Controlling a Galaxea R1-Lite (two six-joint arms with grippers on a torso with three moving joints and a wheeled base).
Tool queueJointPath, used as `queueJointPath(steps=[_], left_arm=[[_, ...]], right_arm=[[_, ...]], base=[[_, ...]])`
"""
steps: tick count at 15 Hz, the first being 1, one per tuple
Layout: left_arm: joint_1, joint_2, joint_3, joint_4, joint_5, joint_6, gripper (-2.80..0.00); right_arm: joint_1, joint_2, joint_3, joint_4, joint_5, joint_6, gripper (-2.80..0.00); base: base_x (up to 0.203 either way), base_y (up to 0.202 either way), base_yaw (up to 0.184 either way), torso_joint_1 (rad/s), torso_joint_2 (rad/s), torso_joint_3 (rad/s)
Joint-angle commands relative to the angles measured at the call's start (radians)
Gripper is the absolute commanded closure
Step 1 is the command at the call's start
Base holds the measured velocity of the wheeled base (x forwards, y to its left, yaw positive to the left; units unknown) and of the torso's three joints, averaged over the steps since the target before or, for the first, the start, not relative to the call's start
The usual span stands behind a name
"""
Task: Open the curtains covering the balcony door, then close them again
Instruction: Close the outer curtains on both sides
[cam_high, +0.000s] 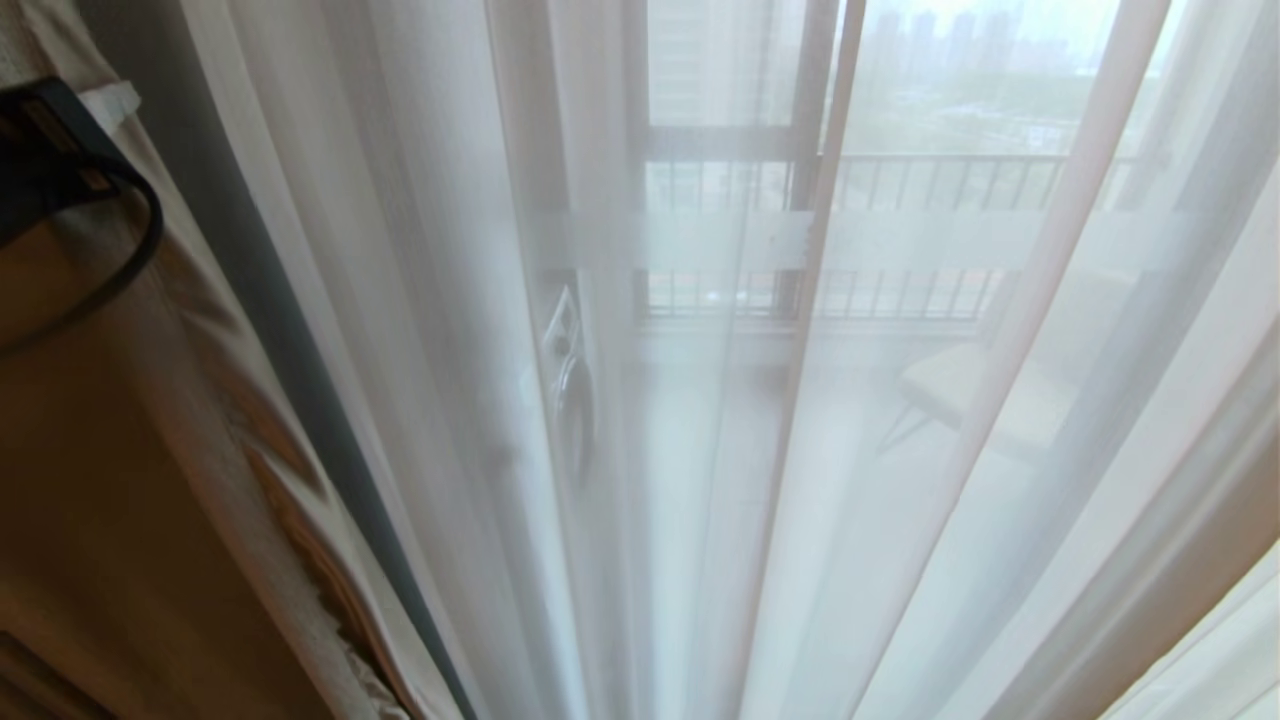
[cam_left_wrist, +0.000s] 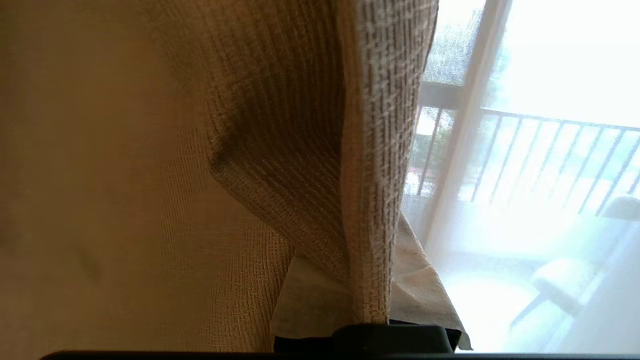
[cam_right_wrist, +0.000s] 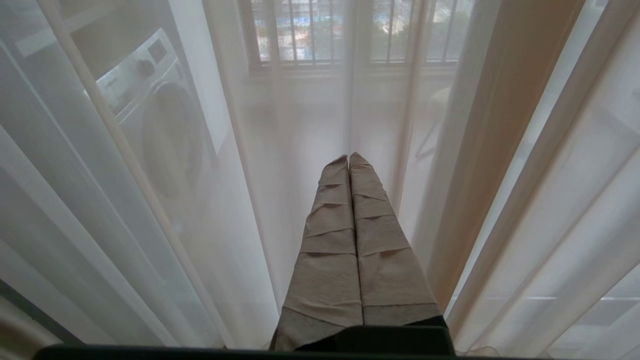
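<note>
Over on the left, the left gripper (cam_left_wrist: 367, 320) is pinched tight on the hem of the beige drape (cam_left_wrist: 210, 150); white sheers (cam_high: 700, 450) hang across the balcony door (cam_high: 740, 140); to the right, the right gripper (cam_right_wrist: 349, 159) is closed on nothing, just before the sheers

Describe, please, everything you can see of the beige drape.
The beige drape is an opaque, coarsely woven panel hanging at the far left of the head view, beside the white sheer. The left wrist view shows its weave close up: its hemmed edge runs down into the left gripper, which is shut on it, pulling creased folds. The gripper's paler cloth wrapping shows behind the edge.
</note>
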Motion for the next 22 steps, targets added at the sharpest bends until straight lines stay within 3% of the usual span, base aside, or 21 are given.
queueJointPath(steps=[1,7,8,16,22], left_arm=[[0.006,-0.001,-0.001,-0.004,0.000,-0.001,0.00],[0.003,-0.022,0.009,-0.002,-0.044,-0.001,0.00],[0.003,-0.030,0.014,0.000,-0.044,0.000,-2.80],[-0.001,-0.143,0.093,0.007,-0.046,-0.004,-2.80],[-0.007,-0.310,0.236,0.012,-0.054,-0.007,-2.80]], right_arm=[[0.000,0.000,0.000,0.000,0.000,0.000,0.00],[0.000,0.000,0.000,0.000,0.000,0.000,0.00],[0.000,0.000,0.000,0.000,0.000,0.000,0.00],[0.000,0.000,0.000,0.000,0.000,0.000,0.00],[0.000,0.000,0.000,0.000,0.000,0.000,0.00]], base=[[0.000,0.000,0.000,0.000,0.00,0.000],[0.000,0.000,0.000,0.000,0.00,0.000],[0.000,0.000,0.000,0.000,0.00,0.000],[0.000,0.000,0.000,0.000,0.00,0.000],[0.000,0.000,0.000,0.000,0.00,0.000]])
